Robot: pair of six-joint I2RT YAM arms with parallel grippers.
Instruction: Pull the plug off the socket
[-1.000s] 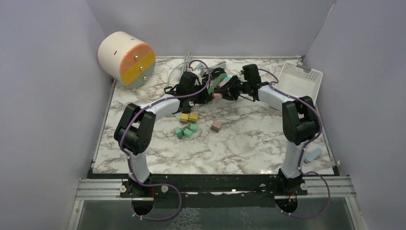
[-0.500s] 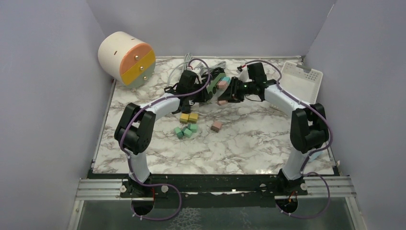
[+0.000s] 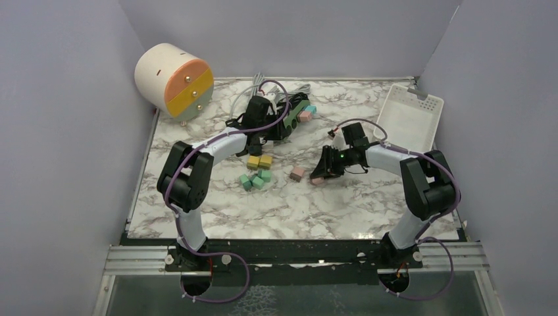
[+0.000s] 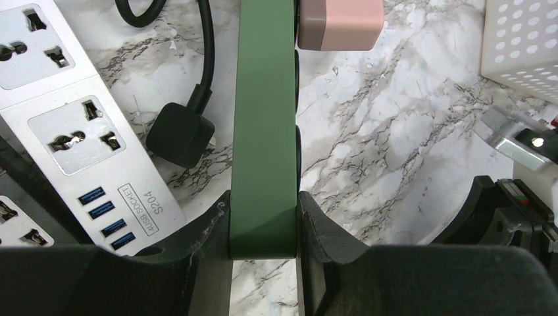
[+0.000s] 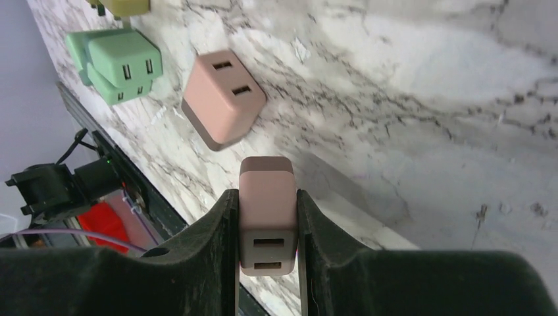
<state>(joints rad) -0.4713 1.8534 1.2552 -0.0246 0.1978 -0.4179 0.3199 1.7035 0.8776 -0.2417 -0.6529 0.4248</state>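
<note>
My left gripper (image 4: pixel 263 230) is shut on the near end of a green power strip (image 4: pixel 264 118), which lies at the back of the table (image 3: pixel 293 113). A pink plug (image 4: pixel 342 23) is still plugged into its side; a teal one (image 3: pixel 311 109) sits beside it. My right gripper (image 5: pixel 266 224) is shut on a pink plug (image 5: pixel 266 210) with two USB ports and holds it just above the table (image 3: pixel 318 178), apart from the strip. My right gripper shows mid-table in the top view (image 3: pixel 322 172).
Another pink plug (image 5: pixel 224 99) lies on the marble near my right gripper. Green plugs (image 5: pixel 118 62) and yellow ones (image 3: pixel 260 160) lie close by. A white power strip (image 4: pixel 72 125) and black plug (image 4: pixel 181 135) lie left of the green strip. White basket (image 3: pixel 408 118) back right; round drawer unit (image 3: pixel 174 80) back left.
My right gripper has moved from the green strip toward the near middle of the table, carrying the pink plug with it. The left gripper has stayed shut on the strip.
</note>
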